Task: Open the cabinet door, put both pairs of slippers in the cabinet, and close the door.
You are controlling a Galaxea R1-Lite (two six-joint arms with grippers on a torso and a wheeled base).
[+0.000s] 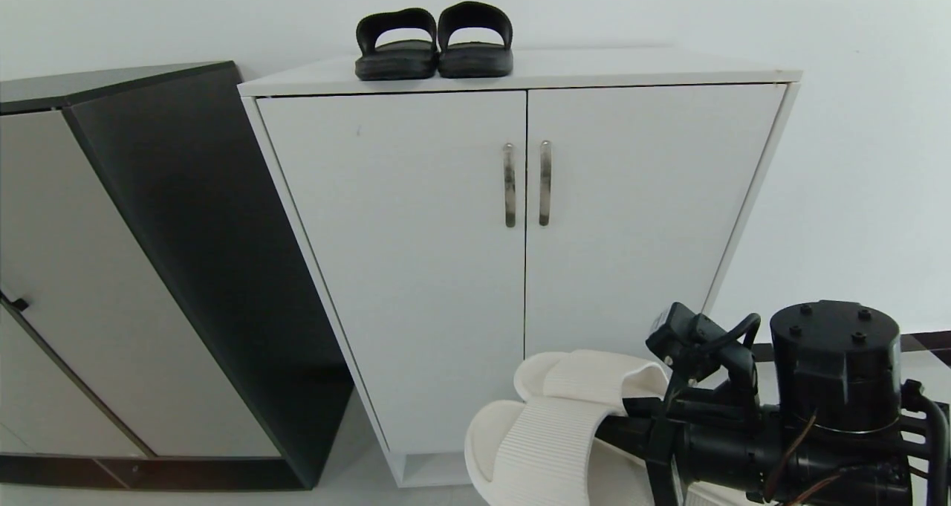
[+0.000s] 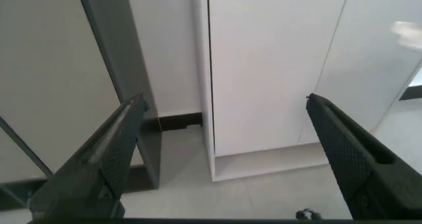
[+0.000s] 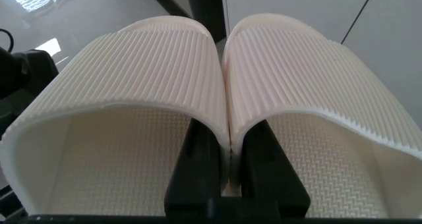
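The white cabinet (image 1: 743,73) stands against the wall (image 1: 854,157). Its two doors (image 1: 401,253) are both shut and meet at a middle seam, and the two upright metal handles (image 1: 509,185) sit just beside each other on either side of that seam.

The black slippers (image 1: 435,41) rest side by side on top of the white cabinet, touching each other, left of the seam and heels toward the front edge.

The white slippers (image 1: 565,417) hang in front of the cabinet's lower right door, off the floor (image 1: 356,484), in the grip of the right claw (image 1: 631,424). In the right wrist view this claw (image 3: 229,158) is closed on the pair. Its two dark fingers (image 3: 198,165) reach in under the ribbed straps where the slippers touch, pressing the inner strap edges together.

The left claw (image 2: 225,100) is spread wide and holds nothing. Its textured fingers (image 2: 112,151) frame the cabinet's lower left corner, with tiled floor beneath.

A dark cabinet (image 1: 186,253) with pale door panels stands just beside the white cabinet on its left, and a narrow gap shows between them at floor level.
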